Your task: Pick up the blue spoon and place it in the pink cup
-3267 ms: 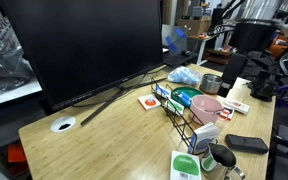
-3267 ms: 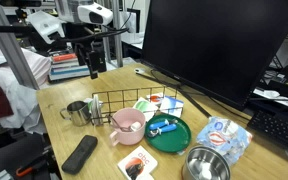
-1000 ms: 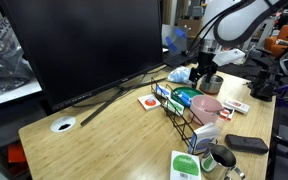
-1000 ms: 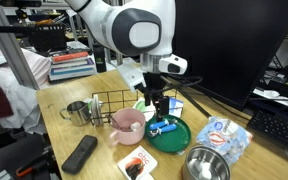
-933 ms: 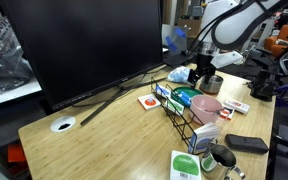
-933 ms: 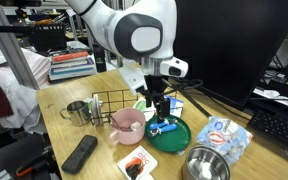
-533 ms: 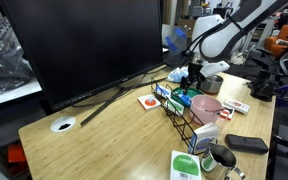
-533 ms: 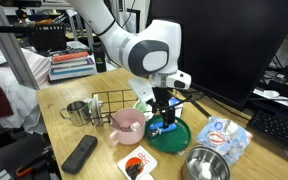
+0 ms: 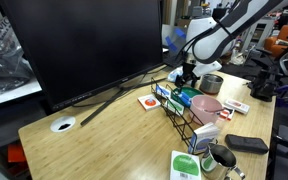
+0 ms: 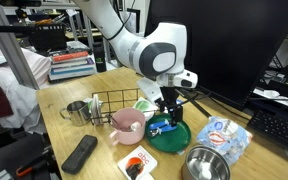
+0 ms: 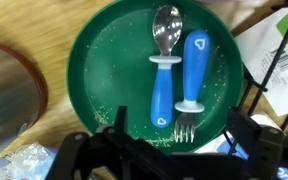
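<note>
Wooden desk carries the round green plastic dish where the blue-handled metal spoon lies, bowl toward 12 o'clock; my gripper hangs spread above, ready to straddle it; the steel container waits at the dish's 9 o'clock

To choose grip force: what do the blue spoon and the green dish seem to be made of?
The blue spoon: smooth blue handle, probably plastic; shiny reflective bowl, likely steel. The green dish: uniform colour, soft sheen, probably plastic.
</note>
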Tool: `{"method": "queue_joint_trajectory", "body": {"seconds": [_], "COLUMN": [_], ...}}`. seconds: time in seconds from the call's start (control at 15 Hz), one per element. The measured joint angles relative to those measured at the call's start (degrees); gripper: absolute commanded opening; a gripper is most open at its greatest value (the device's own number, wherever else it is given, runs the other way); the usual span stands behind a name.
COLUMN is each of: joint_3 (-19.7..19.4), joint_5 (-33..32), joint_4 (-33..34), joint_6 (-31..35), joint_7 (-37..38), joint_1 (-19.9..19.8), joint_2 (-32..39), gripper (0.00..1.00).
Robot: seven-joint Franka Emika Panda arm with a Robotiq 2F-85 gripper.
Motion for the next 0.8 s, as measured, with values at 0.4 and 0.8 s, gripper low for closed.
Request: {"method": "queue_joint_trajectory", "body": {"seconds": [0.4, 0.8], "joint_3": [-3.4, -4.6], "joint_5": [-1.8, -1.8], "joint_4": [0.8, 4.4], "joint_6": [0.3, 0.3], "joint_7": [6.1, 8.1], "joint_1": [1.7, 1.7], "joint_2": [2.4, 8.0], "gripper": [1.00, 1.00]}}
